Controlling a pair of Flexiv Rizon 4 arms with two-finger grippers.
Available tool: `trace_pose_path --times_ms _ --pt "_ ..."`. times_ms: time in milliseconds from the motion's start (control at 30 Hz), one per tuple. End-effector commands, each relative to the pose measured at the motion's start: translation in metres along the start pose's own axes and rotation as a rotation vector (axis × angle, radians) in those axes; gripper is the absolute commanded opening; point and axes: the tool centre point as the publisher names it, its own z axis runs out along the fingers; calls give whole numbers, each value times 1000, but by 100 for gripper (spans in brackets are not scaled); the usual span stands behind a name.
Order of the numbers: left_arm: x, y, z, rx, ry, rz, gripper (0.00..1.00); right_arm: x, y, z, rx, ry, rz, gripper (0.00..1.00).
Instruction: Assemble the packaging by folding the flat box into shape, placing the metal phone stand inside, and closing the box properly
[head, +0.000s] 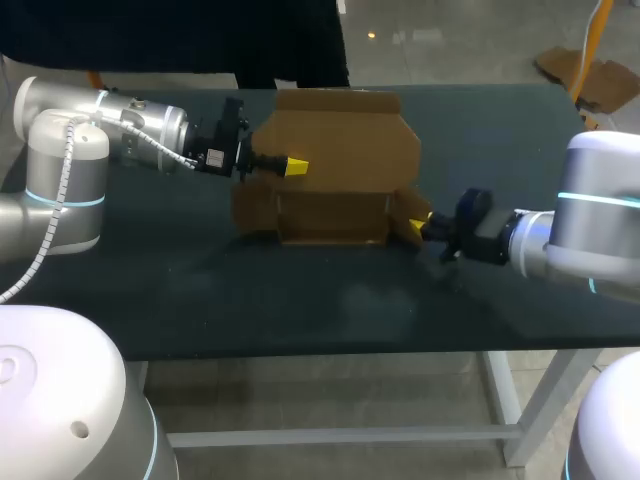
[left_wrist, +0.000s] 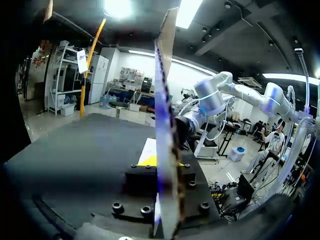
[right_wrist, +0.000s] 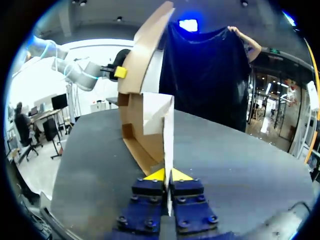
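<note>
Clearly mid-fold: the box (head: 330, 205) stands half-formed on the table (head: 300, 300), left gripper (head: 292, 166) pinching its upright panel (head: 345, 140), right gripper (head: 424, 222) clamped on a side flap (right_wrist: 162, 125). Best swing that flap inward slowly while the left steadies the panel.

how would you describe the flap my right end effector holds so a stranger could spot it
On the dark table stands a half-folded cardboard box. At its lower right corner a small side flap juts out sideways. It alone is pinched between the yellow tips of the right end effector.
</note>
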Motion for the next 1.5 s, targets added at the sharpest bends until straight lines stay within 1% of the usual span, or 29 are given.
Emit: trace_pose_path --times_ms 33,67,100,133,633,867,1167,1500 --pt "-1 3 2 -2 1 0 0 13 0 7 8 -21 0 23" --pt "-1 3 2 -2 1 0 0 14 0 7 12 -24 2 29" --pt "-1 3 2 -2 1 0 0 17 -1 8 15 -27 4 32" --pt "-1 3 2 -2 1 0 0 18 -1 8 16 -27 5 33" --pt "-1 3 2 -2 1 0 0 47 -5 17 27 -46 41 38" --pt "-1 3 2 -2 1 0 0 59 -6 22 18 -40 58 44" --pt "-1 3 2 -2 1 0 0 71 -5 26 6 -36 73 46" --pt "-1 3 2 -2 1 0 0 80 3 34 -11 -11 59 50"
